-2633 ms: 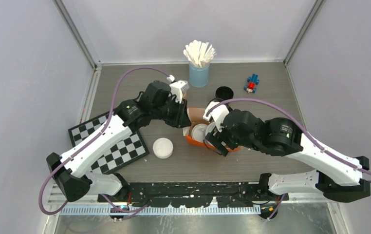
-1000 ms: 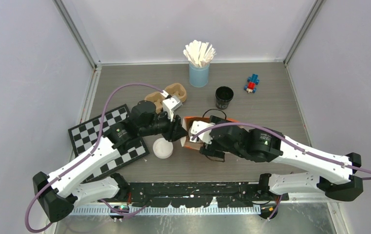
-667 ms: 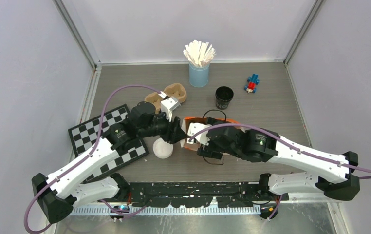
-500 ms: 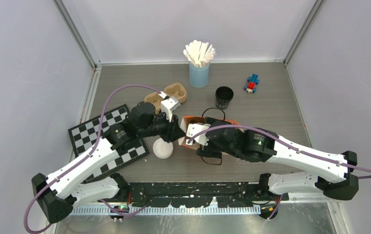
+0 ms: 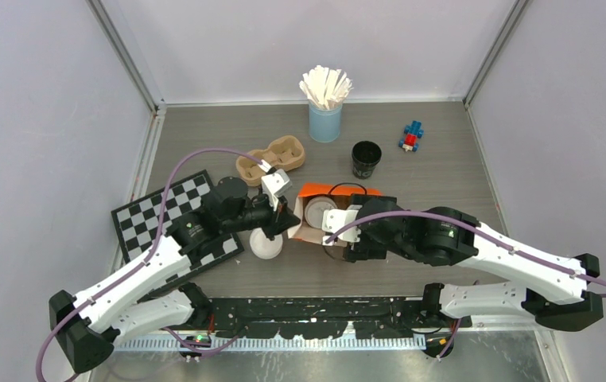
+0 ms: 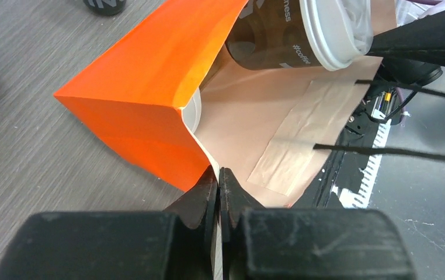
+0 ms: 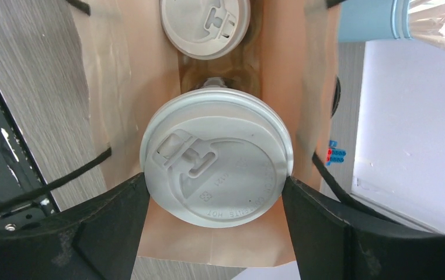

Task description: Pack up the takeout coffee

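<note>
Packing is partly complete. The first cup [image 7: 205,26], lidded, sits deep inside the orange bag [image 5: 339,191], which rests near the middle of the table [image 5: 443,183], slightly toward the near edge. The second cup [image 7: 217,160], also lidded, is inside the bag mouth just in front of the first, but it is not yet released. The third cup [image 5: 366,159] stands without a lid toward the far edge, right of centre. A loose lid [image 5: 266,243] lies left of the bag, just beside a corner of the checkerboard [image 5: 157,219]. On this evidence, the third cup needs capping and packing. The left arm reaches in low from the near left corner, its forearm passing over the checkerboard. The left gripper [image 6: 217,175] is closed flat on the bag's rim, pinching the paper and holding the mouth open. The right arm folds across from the near right corner, wrist aimed into the mouth. The right gripper [image 7: 215,184] is spread wide and clamped on the second cup, one finger against each side of its lid. Whether the bag stands upright or is tipped cannot be told.
</note>
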Controlling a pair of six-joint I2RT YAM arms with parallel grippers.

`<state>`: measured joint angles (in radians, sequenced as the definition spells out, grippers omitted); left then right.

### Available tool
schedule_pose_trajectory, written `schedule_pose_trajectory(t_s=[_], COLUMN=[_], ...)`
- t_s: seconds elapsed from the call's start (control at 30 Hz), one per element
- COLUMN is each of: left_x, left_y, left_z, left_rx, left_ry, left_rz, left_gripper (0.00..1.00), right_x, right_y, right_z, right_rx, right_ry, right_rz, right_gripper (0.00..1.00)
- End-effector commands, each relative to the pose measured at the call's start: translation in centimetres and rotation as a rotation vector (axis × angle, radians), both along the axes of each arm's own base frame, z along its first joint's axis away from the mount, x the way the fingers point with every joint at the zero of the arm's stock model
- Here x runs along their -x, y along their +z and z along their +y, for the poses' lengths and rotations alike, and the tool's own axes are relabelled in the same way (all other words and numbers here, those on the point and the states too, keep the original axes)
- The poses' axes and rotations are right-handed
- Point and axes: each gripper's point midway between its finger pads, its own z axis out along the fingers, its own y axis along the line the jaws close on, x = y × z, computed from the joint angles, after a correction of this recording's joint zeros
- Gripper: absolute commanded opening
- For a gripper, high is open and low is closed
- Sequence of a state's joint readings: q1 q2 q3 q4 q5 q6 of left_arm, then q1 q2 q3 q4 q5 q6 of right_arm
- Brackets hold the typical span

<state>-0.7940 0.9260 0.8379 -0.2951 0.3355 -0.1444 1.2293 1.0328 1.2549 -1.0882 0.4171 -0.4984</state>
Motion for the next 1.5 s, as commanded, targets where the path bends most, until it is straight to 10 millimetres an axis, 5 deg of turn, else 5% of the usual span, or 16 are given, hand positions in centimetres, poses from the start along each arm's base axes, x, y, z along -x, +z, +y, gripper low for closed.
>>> schedule_pose_trajectory(t_s=[0.0,0.37,0.67,0.83,1.23,1.47], left_x=[-0.3,0.8,1.1,1.3,2.4,2.9], left_y=[2.6,1.5,0.6,0.8,1.1,1.3], left_z=[-0.9,0.1,0.6,0.4,-0.3,-0.5], left_rx=[0.077,0.068,0.035,0.048,0.092,0.096], left_ry=[-0.05,-0.01,0.005,-0.009,-0.081,-0.12], left_rz=[-0.124,-0.019,0.03,0.029,0.024,0.02], left_gripper=[0.07,0.44,0.48,0.42,0.07,0.03], right_x=[-0.3,-1.3,-1.7,-1.9,-2.7,-3.9], right_y=[-0.2,-2.9,-4.0,-4.2,-3.6,-3.5], right_z=[-0.9,-0.3,0.6,0.8,0.6,0.3], right_rx=[0.085,0.189,0.174,0.172,0.115,0.094], right_ry=[0.047,0.05,0.046,0.051,0.012,-0.004], right_rz=[-0.042,-0.061,-0.07,-0.086,-0.098,-0.087], right_gripper=[0.87,0.86,0.86,0.86,0.86,0.85])
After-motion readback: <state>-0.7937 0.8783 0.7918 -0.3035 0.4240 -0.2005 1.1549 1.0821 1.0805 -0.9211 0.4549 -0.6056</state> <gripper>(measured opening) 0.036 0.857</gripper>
